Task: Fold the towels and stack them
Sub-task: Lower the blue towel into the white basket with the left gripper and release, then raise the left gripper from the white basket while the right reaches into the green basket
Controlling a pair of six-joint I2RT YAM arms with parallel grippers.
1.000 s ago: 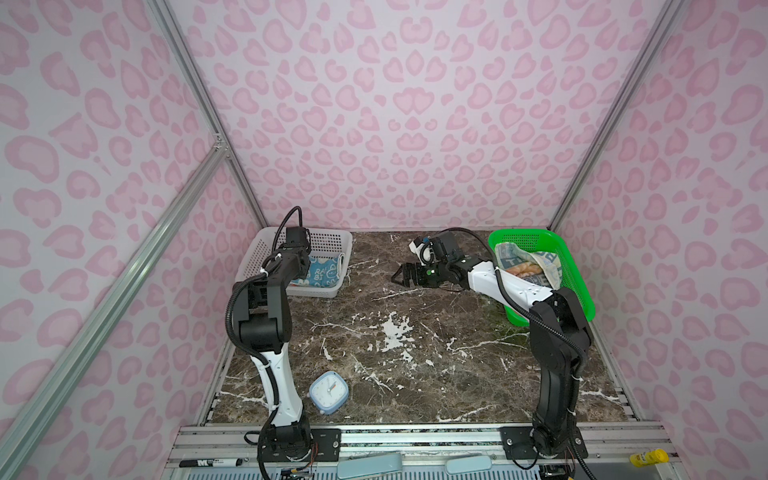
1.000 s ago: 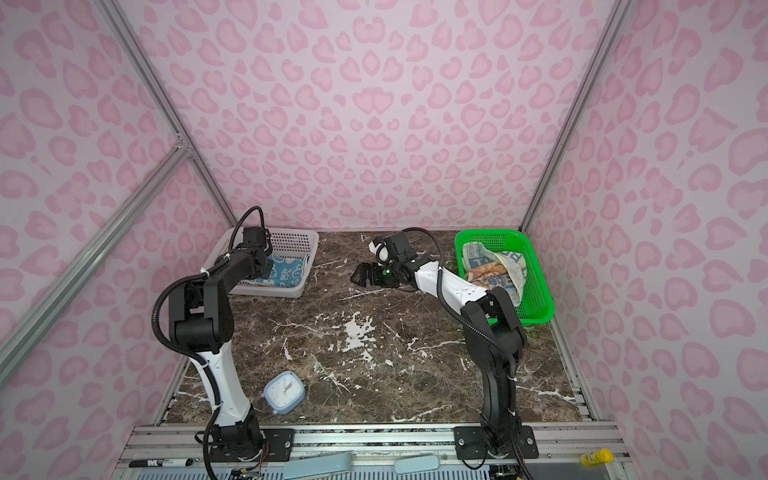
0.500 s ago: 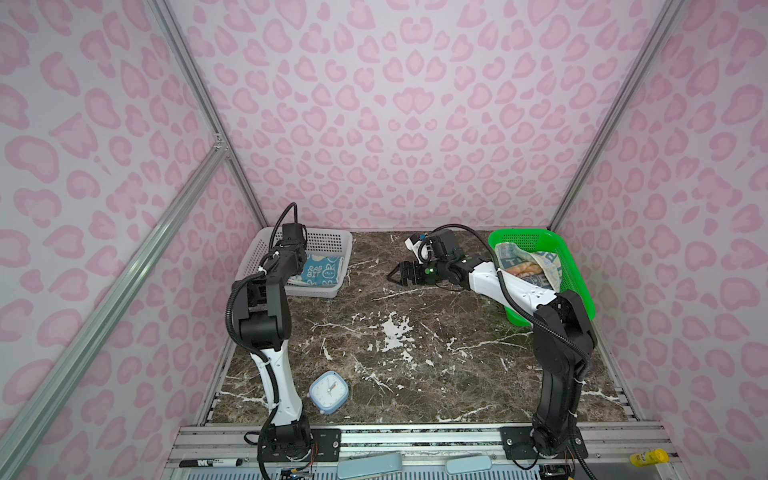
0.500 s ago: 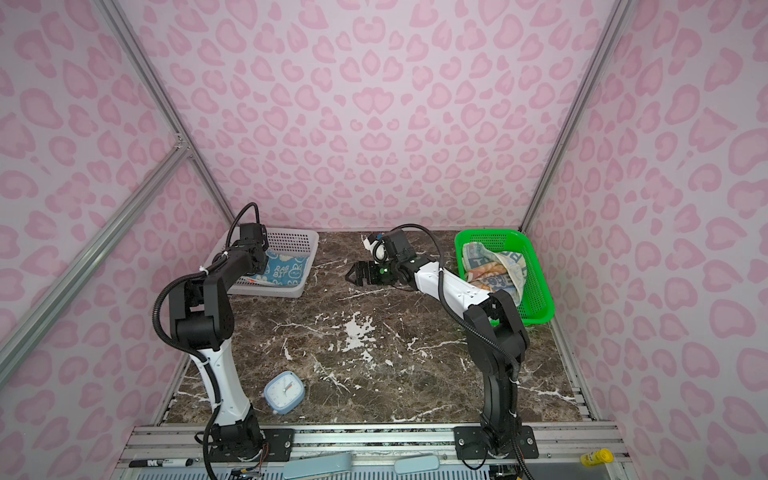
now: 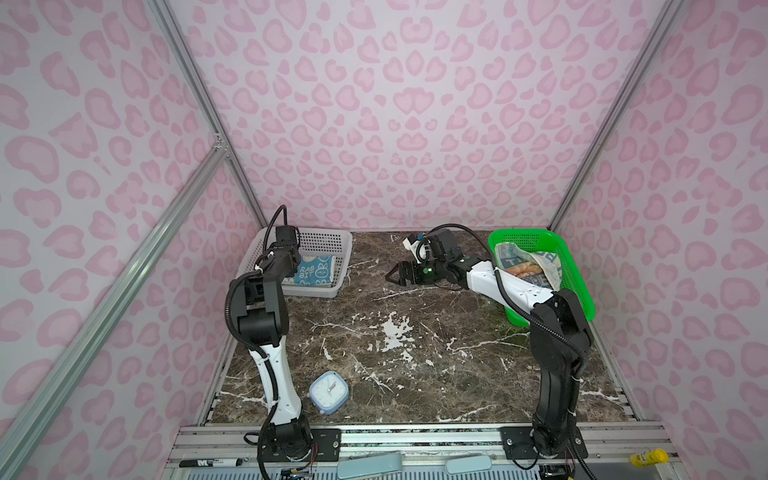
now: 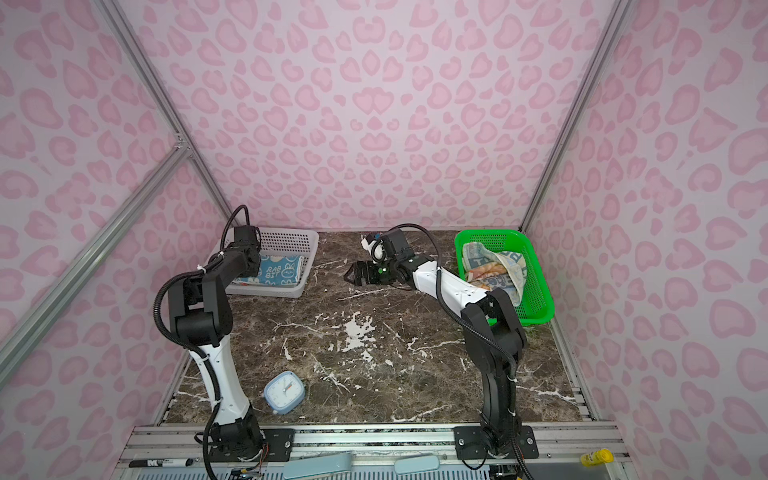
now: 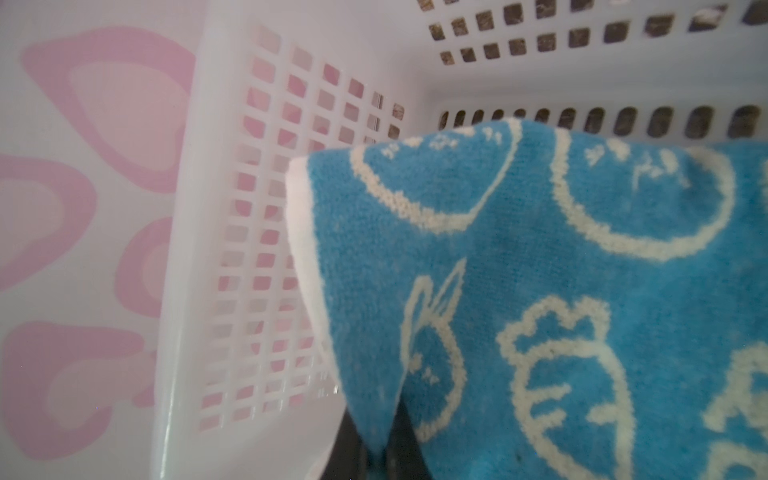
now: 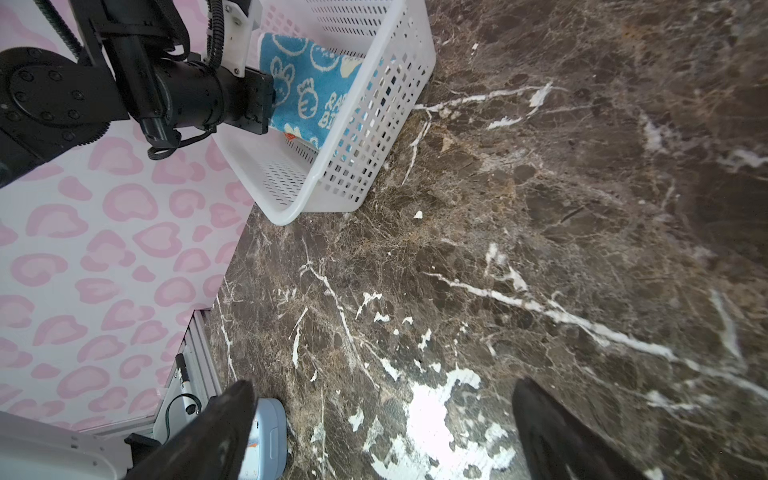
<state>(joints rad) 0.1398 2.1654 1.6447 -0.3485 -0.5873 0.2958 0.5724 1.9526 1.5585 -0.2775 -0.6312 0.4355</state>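
Left gripper, pinching a raised edge of the blue towel, reaches into the white basket at the far left of the counter. Right gripper, spread and empty, hovers above the far middle of the counter. Other towels lie crumpled in the green basket, far right.

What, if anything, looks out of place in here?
A small blue clock sits on the table near its front edge, unrelated to towel folding. The towels in the green basket lie in a crumpled heap, unfolded.
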